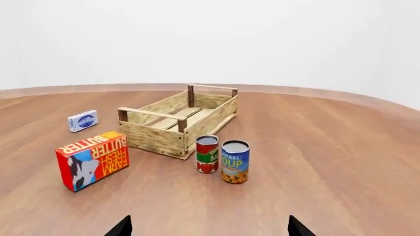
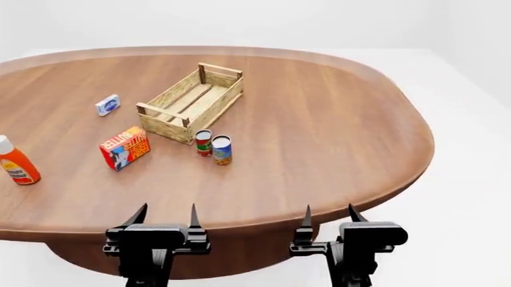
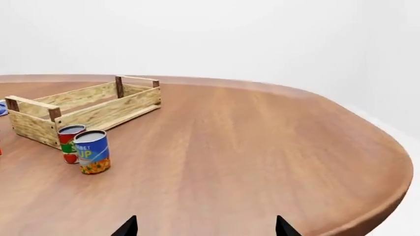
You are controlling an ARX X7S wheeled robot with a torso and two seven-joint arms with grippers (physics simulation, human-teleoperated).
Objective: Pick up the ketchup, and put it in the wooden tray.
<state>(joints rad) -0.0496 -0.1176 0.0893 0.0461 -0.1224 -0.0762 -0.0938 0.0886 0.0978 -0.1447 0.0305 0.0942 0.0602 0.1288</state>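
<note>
The ketchup (image 2: 16, 163), a red-orange bottle with a white cap, stands at the far left edge of the head view; neither wrist view shows it. The wooden tray (image 2: 190, 102) sits empty at the table's middle-left, and also shows in the left wrist view (image 1: 178, 119) and the right wrist view (image 3: 85, 107). My left gripper (image 2: 167, 215) and right gripper (image 2: 328, 214) are both open and empty, held over the table's near edge, far from the ketchup. Only the tips show in the left wrist view (image 1: 208, 227) and the right wrist view (image 3: 204, 226).
A red-and-yellow butter box (image 2: 124, 147) stands left of the tray's near end. Two cans, one red-labelled (image 2: 203, 143) and one blue-labelled (image 2: 221, 149), stand in front of the tray. A small blue-and-white box (image 2: 107, 104) lies to the tray's left. The round wooden table (image 2: 335, 137) drops off at right.
</note>
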